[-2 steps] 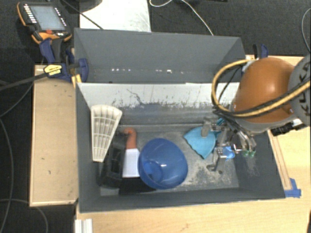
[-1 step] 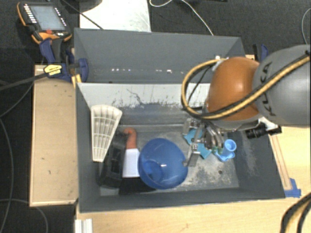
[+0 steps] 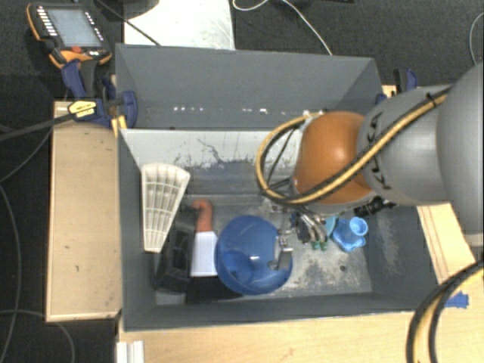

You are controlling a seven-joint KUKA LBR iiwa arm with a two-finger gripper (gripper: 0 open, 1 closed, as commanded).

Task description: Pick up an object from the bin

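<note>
The grey bin (image 3: 242, 89) holds a handful of loose things, and the blue bowl (image 3: 246, 259) near the middle of its floor serves as the landmark. The arm (image 3: 423, 150) comes in from the bowl's right, its orange cover (image 3: 333, 157) hanging above and to the right of the bowl.

The bowl is round, so it has no long axis to line up with; only its rim offers a hold. The gripper (image 3: 284, 249) sits low at the bowl's right rim, touching it or just above it, I cannot tell which. The bowl's body therefore lies to the gripper's left, and the next move likely turns on straddling that rim rather than the bowl's middle. I cannot tell whether the gripper is open or closed, since the wrist and cables crowd it.

Left of the bowl a white ribbed scoop (image 3: 160, 203) leans against the bin's left wall. A black block (image 3: 174, 263) lies below the scoop, and a white box (image 3: 203, 254) lies just beside the bowl's left edge. A small brown piece (image 3: 203, 212) sits above that box. To the bowl's right, past the gripper, stands a small light-blue cup (image 3: 349, 234), near the wrist but apart from the bowl.
</note>
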